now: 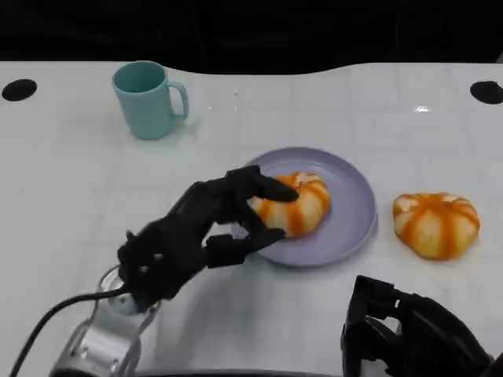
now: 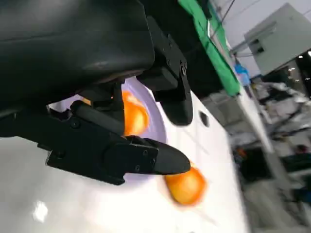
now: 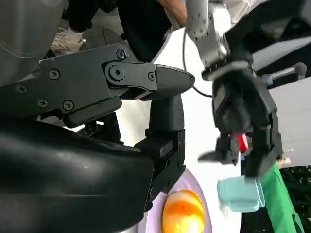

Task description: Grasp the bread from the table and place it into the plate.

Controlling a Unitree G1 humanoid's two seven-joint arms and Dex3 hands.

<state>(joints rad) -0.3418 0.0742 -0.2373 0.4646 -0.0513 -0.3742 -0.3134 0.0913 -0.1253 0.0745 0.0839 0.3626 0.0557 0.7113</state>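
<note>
Your head view looks down from above the near table edge, taking in the whole white table (image 1: 71, 188). Your left wrist view sits close behind the left hand (image 2: 116, 145), facing right across the lavender plate (image 2: 154, 127). Your right wrist view looks leftward and is rolled over; all three share that plate.

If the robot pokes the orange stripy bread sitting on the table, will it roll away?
Probably not: the bread on the table looks domed on top and sits flat, so it would likely slide. It looks puffy, so probably light and squashy.
</note>
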